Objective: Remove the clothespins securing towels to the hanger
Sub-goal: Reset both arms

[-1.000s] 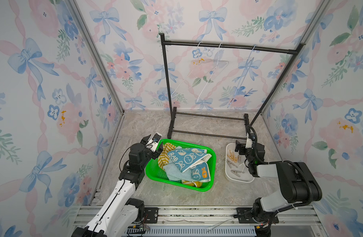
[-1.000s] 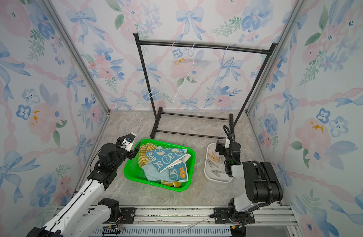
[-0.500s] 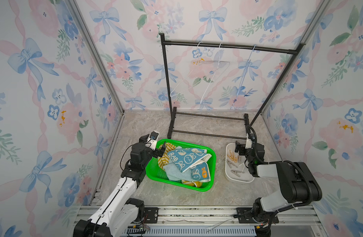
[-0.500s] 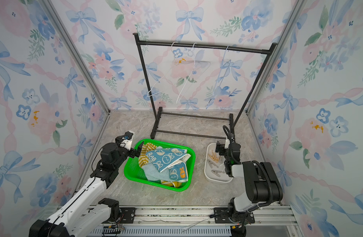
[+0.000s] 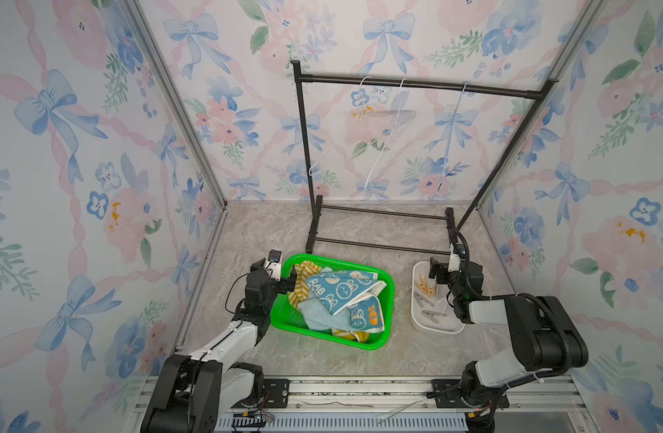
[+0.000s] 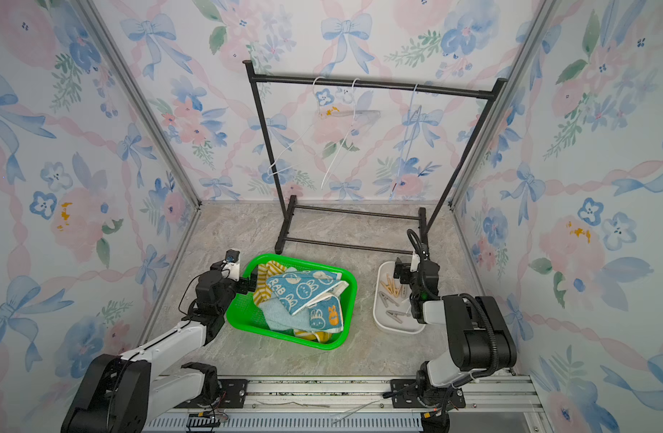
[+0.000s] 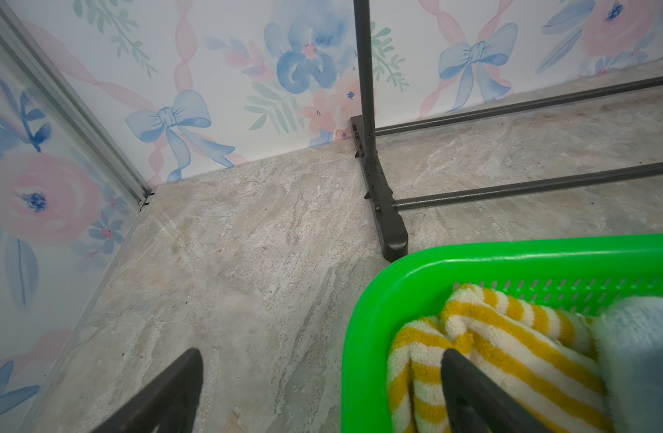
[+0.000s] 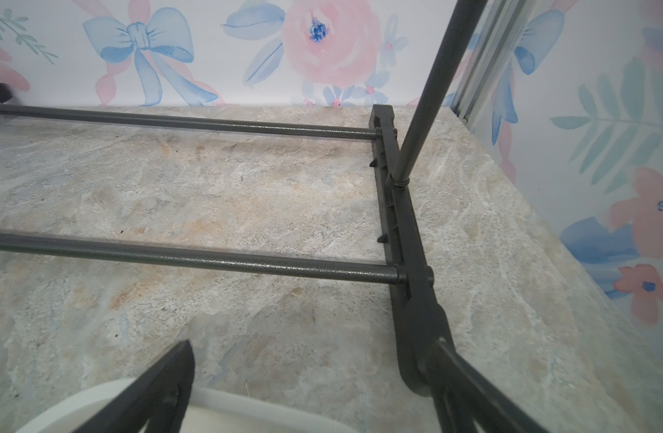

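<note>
Three towels lie heaped in a green basket (image 5: 375,343): a yellow-and-white striped one (image 5: 303,275) (image 7: 510,337), a blue bunny one (image 5: 341,290) and a pale teal one (image 5: 315,313) (image 7: 641,337). Tan clothespins (image 5: 425,286) and grey clothespins (image 5: 433,314) lie in a white tray (image 5: 435,330). Bare wire hangers (image 5: 345,150) hang on the black rack (image 5: 416,84). My left gripper (image 5: 279,277) (image 7: 322,375) is open and empty, straddling the basket's left rim (image 7: 363,337). Over the tray's far end, my right gripper (image 5: 438,271) (image 8: 311,371) is open and empty.
The rack's foot bars (image 5: 378,245) run along the floor just behind the basket and the tray. One rack foot (image 7: 390,232) stands close to the basket's far left corner, another (image 8: 416,337) right beside my right gripper. Patterned walls close in on three sides.
The left arm has folded back toward the front rail, its gripper staying at the basket's left rim. The right arm has not moved.
</note>
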